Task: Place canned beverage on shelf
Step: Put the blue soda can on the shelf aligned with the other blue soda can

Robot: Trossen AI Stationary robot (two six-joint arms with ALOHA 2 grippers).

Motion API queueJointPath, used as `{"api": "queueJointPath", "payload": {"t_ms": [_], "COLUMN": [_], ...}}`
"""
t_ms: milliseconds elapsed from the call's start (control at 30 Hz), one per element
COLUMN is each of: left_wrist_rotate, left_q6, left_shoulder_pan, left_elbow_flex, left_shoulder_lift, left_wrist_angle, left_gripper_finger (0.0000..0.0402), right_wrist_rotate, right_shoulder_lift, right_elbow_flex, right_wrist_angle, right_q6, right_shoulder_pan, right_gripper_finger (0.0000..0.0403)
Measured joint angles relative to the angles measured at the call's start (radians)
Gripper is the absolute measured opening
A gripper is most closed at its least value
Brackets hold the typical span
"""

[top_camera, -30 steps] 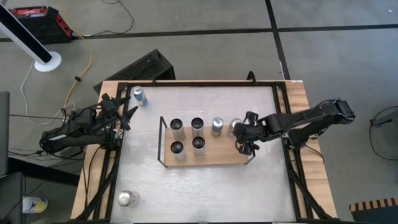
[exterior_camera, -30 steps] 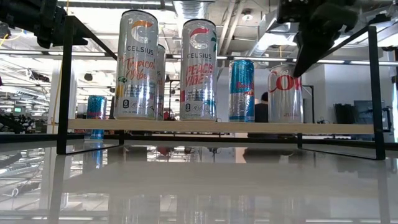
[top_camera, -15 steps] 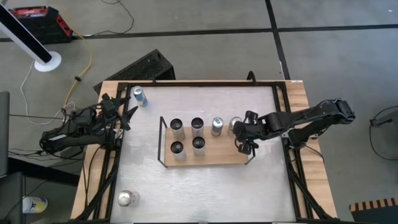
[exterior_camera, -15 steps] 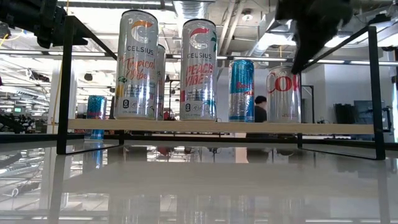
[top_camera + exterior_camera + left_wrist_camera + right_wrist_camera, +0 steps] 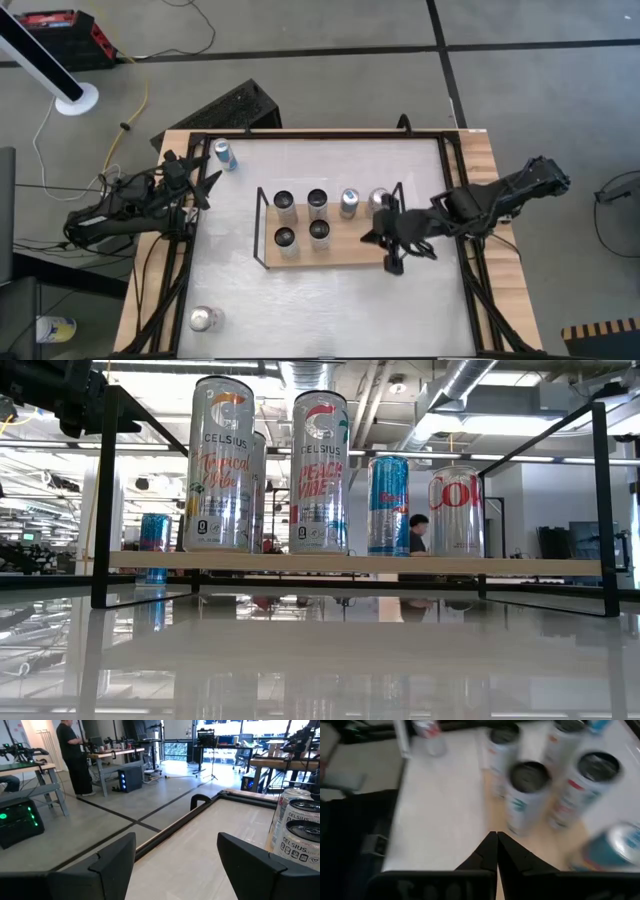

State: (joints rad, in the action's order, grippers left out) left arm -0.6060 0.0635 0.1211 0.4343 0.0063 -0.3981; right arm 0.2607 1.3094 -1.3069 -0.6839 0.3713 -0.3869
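My right gripper (image 5: 388, 240), pressed together and empty, is hanging over the shelf (image 5: 340, 254) centre-frame; swinging carelessly risks toppling the Coke can (image 5: 379, 200)

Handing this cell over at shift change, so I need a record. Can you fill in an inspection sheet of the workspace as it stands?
Surface: white table, glossy, reflecting the cans.
Job's things: shelf mid-table holding six upright cans, four Celsius cans, a blue can and a Coke can.
Clutter: blue can off the shelf at the far left; silver can at the near left.
Grippers: left gripper open, at the table's left edge; right gripper shut, empty, above the shelf's right end.
Cables: yellow and white leads on the floor.
Surroundings: person standing at benches.
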Motion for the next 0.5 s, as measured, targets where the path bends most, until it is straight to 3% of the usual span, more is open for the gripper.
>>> {"api": "queueJointPath", "payload": {"t_ms": [133, 333, 500], "left_wrist_rotate": [0.0, 0.0, 0.0], "left_q6": [0.0, 0.0, 0.0], "left_shoulder_pan": [0.0, 0.0, 0.0], "left_elbow_flex": [0.0, 0.0, 0.0], "left_shoulder_lift": [0.0, 0.0, 0.0], "left_wrist_angle": [0.0, 0.0, 0.0], "left_gripper_finger": [0.0265, 0.0265, 0.0265], "right_wrist_rotate": [0.01, 0.124, 0.134], "right_shoulder_lift": [0.006, 0.038, 0.075], "right_elbow_flex": [0.0, 0.005, 0.004], "right_wrist_angle": [0.047, 0.039, 0.053], "right_q6": [-0.029, -0.04, -0.088], "right_shoulder_pan": [-0.058, -0.115, -0.124], "right_gripper_finger": [0.0025, 0.003, 0.0032]}}
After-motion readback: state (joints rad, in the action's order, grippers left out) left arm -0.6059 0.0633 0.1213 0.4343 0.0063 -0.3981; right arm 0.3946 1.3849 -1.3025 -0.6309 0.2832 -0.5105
